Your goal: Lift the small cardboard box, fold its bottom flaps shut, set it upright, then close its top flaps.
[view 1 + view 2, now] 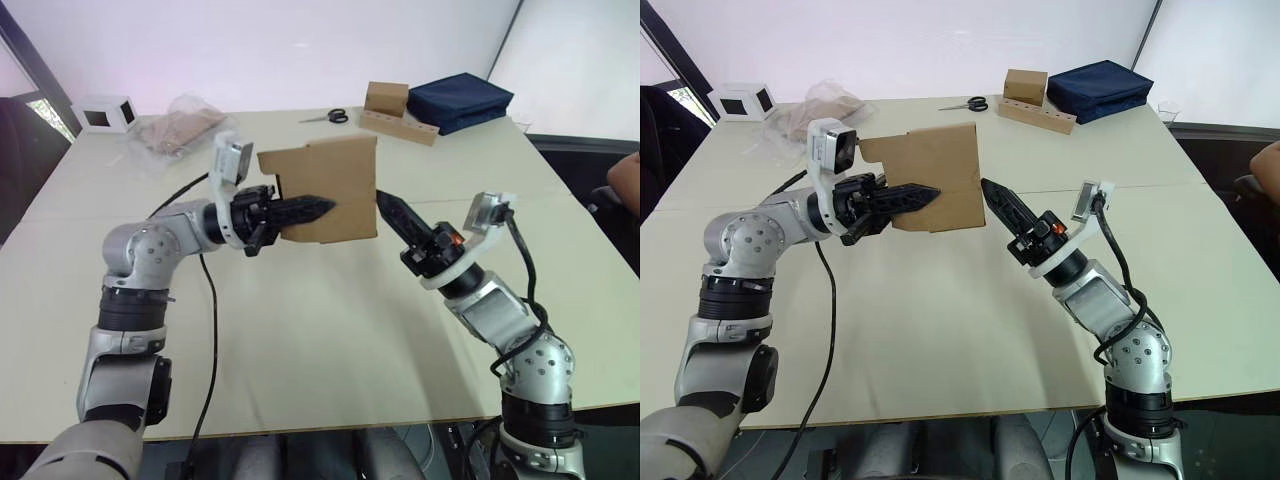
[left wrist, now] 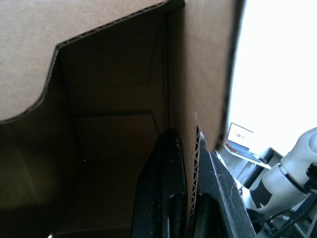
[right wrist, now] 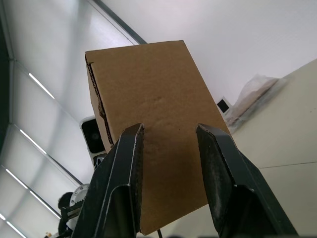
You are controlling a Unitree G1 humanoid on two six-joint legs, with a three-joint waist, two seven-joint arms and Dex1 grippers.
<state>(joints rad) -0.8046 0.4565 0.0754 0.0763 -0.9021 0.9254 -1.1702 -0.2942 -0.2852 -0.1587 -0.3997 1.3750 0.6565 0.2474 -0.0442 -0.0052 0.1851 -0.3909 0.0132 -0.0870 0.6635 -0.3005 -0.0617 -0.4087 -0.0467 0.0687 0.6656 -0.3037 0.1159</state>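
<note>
Left eye view: left claw (image 1: 318,209) pinches small cardboard box (image 1: 335,170) wall (airborne).

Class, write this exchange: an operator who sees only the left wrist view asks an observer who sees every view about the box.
Operator: Is the box off the table?
Observer: Yes. The box hangs above the table, with one wall pinched by the left gripper.
Operator: Where is the right gripper?
Observer: The right gripper is open, pointing at the box's side that faces away from the left arm.
</note>
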